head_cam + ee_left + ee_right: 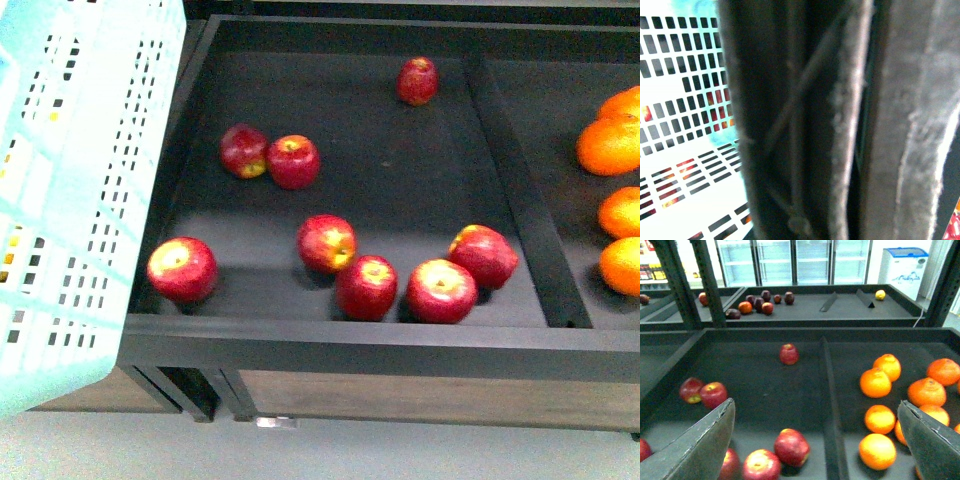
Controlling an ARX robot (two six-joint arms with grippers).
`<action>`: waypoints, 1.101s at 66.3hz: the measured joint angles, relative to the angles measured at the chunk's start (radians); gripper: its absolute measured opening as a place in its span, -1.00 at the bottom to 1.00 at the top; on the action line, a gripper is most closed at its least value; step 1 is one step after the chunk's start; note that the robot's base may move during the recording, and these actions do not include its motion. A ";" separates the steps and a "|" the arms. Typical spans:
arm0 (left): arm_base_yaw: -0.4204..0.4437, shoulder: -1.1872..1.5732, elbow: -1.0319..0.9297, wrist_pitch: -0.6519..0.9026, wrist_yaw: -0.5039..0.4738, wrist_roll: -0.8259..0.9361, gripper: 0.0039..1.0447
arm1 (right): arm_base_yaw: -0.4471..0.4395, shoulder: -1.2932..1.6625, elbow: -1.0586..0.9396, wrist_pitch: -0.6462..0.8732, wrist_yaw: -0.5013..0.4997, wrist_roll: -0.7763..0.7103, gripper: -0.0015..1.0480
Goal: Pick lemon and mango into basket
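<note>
Right gripper (816,405): jaws wide apart, nothing between them. It hangs over the black tray (400,190), above the divider that parts the red apples (790,446) from the oranges (875,382). Neither kind is wanted.

Left gripper (860,130): its wrist view is filled by dark, blurred slabs too close to read, so whether it is apart or closed cannot be told. The teal basket (675,100) shows as white slotted grid right beside them.

Front view: basket (70,200) fills the left of the frame, tilted, its lower edge overlapping the tray's front left corner. No arm is visible. Apples are scattered across the centre and oranges sit at the right edge.

Lemon: probably the small yellow fruit (880,294) alone on the rear shelf (840,305) beyond the tray, well apart from the gripper. It is too small to confirm.

Mango: not seen in any view.

Step in hand, as judged: searching, nothing picked yet. Through the basket's slots only red, orange and yellow specks show, so its contents cannot be told.

Next move calls for carrying the open right gripper past the apples and oranges toward the rear shelf, confirming the yellow fruit, and locating the mango.
</note>
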 joint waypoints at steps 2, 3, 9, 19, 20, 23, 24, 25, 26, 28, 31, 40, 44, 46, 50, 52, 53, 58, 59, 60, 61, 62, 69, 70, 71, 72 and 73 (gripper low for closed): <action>0.000 0.000 0.000 0.000 0.003 -0.002 -0.72 | 0.000 0.000 0.000 0.001 0.000 0.000 0.83; 0.000 0.000 0.000 0.000 0.003 -0.002 -0.72 | 0.000 0.000 0.000 0.001 -0.001 0.000 0.83; 0.000 0.000 0.000 0.000 0.006 -0.002 -0.72 | 0.000 0.000 0.000 0.002 0.000 0.000 0.83; 0.000 0.000 0.000 0.000 0.006 -0.001 -0.72 | 0.000 0.000 0.000 0.000 0.000 0.000 0.83; 0.000 0.000 0.000 0.000 0.006 -0.002 -0.72 | 0.000 0.000 0.000 0.000 0.000 0.000 0.83; 0.000 0.000 0.000 0.000 0.006 -0.003 -0.72 | 0.000 0.000 0.000 0.000 0.000 0.000 0.83; 0.000 0.000 0.000 0.000 0.006 -0.002 -0.72 | 0.000 0.000 0.000 0.000 -0.003 0.000 0.83; 0.000 0.000 0.000 0.000 0.005 -0.002 -0.72 | 0.000 0.000 0.000 0.000 -0.002 0.000 0.83; 0.000 0.000 0.000 0.000 0.005 -0.002 -0.72 | 0.000 0.000 0.000 0.001 -0.002 0.000 0.83; 0.000 0.000 0.000 0.000 0.005 -0.002 -0.72 | 0.000 0.000 0.000 0.001 -0.002 0.000 0.83; 0.000 -0.002 0.000 0.000 0.005 -0.002 -0.72 | 0.000 0.000 0.000 0.000 -0.001 0.000 0.83; 0.000 -0.002 0.000 0.000 0.006 -0.003 -0.72 | 0.000 0.000 0.000 0.001 -0.002 0.000 0.83; 0.000 -0.002 0.000 0.000 0.002 -0.002 -0.72 | 0.000 0.000 0.000 0.001 -0.002 0.000 0.83; 0.000 -0.002 0.000 0.000 0.003 -0.002 -0.72 | 0.000 0.000 0.000 0.001 -0.002 0.000 0.83; 0.000 -0.002 0.000 0.000 0.004 -0.002 -0.72 | 0.000 0.000 0.000 0.001 -0.002 0.000 0.83; 0.000 -0.002 0.000 0.000 0.004 -0.002 -0.72 | 0.000 0.000 0.000 0.001 -0.003 0.000 0.83; 0.000 -0.002 0.000 0.000 0.003 -0.002 -0.72 | 0.000 0.000 0.000 0.001 -0.003 0.000 0.83; 0.000 -0.002 0.000 0.000 0.002 -0.002 -0.72 | 0.000 0.000 0.000 0.001 -0.003 0.000 0.83; 0.000 -0.002 0.000 0.000 0.002 -0.002 -0.72 | 0.000 0.000 0.000 0.001 -0.001 0.000 0.83; 0.000 -0.002 0.000 0.000 0.002 -0.002 -0.72 | 0.000 0.000 0.000 0.001 0.000 0.000 0.83; 0.000 -0.002 0.000 0.000 0.002 -0.002 -0.72 | 0.000 0.001 0.000 0.001 0.000 0.000 0.83; 0.000 -0.002 0.000 0.000 0.002 -0.002 -0.72 | 0.000 0.001 0.000 0.001 -0.001 0.000 0.83; 0.000 -0.002 0.000 0.000 0.006 -0.003 -0.72 | 0.000 0.000 0.000 0.001 -0.002 0.000 0.83; 0.000 -0.002 0.000 0.000 0.006 -0.003 -0.72 | 0.000 0.000 0.000 0.001 0.000 0.000 0.83; 0.000 -0.001 0.000 0.000 0.006 -0.003 -0.72 | 0.000 0.000 0.000 0.001 -0.002 0.000 0.83; 0.000 -0.001 0.000 0.000 0.006 -0.002 -0.72 | 0.000 0.000 0.000 0.001 -0.002 0.000 0.83; 0.000 -0.002 0.000 0.000 0.005 -0.002 -0.72 | 0.000 0.000 0.000 0.001 -0.003 0.000 0.83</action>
